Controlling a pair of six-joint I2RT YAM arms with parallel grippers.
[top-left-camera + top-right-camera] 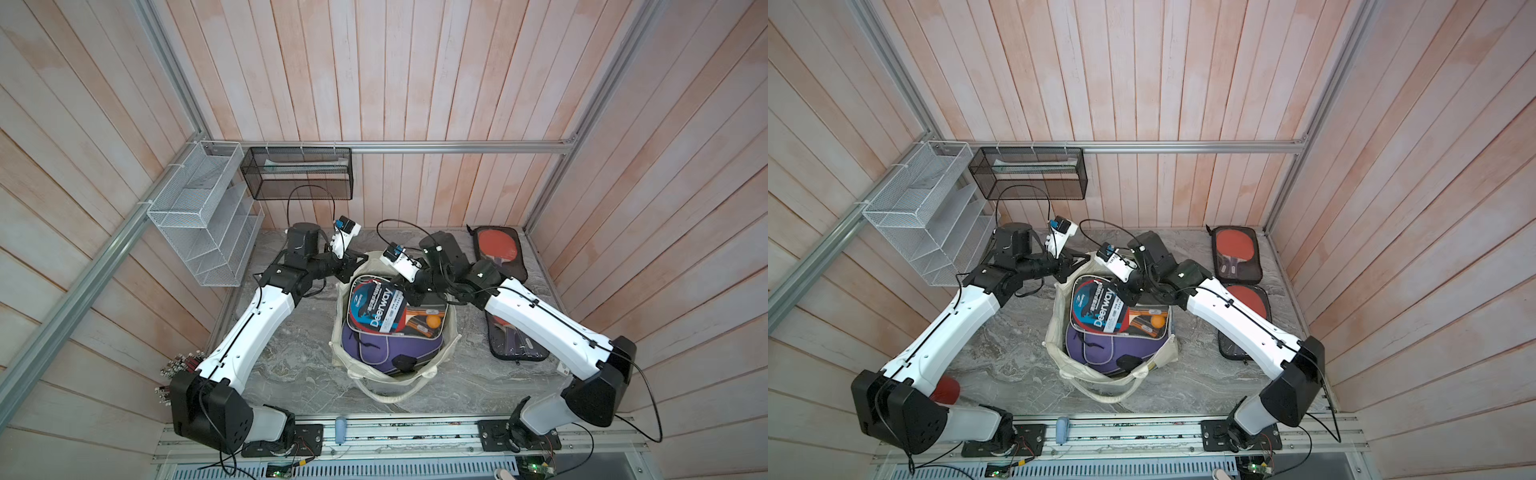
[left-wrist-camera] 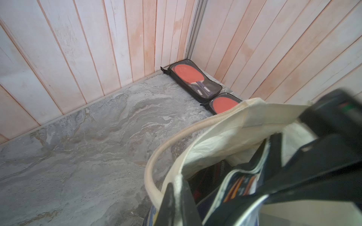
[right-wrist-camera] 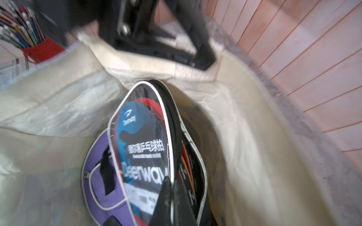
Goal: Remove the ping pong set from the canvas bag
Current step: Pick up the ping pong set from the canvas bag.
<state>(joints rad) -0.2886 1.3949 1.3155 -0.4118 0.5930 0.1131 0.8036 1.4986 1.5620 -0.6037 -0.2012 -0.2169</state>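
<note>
Right tool is pinching the clear-fronted Deerway ping pong set by its piping (left tool is clamping the cream canvas bag), risking slippage.

Looks like a robotics lab booth: pale pinkish plank walls, silver aluminium frame rails, grey marble-patterned table, white wire-mesh rack, black mesh basket.

Centre frame in both top views, the canvas bag stands on the tabletop, the ping pong set inside it atop a soft case. At right, a far paddle case lies behind a near paddle case. A wire rack and wire basket hang upper left.
</note>
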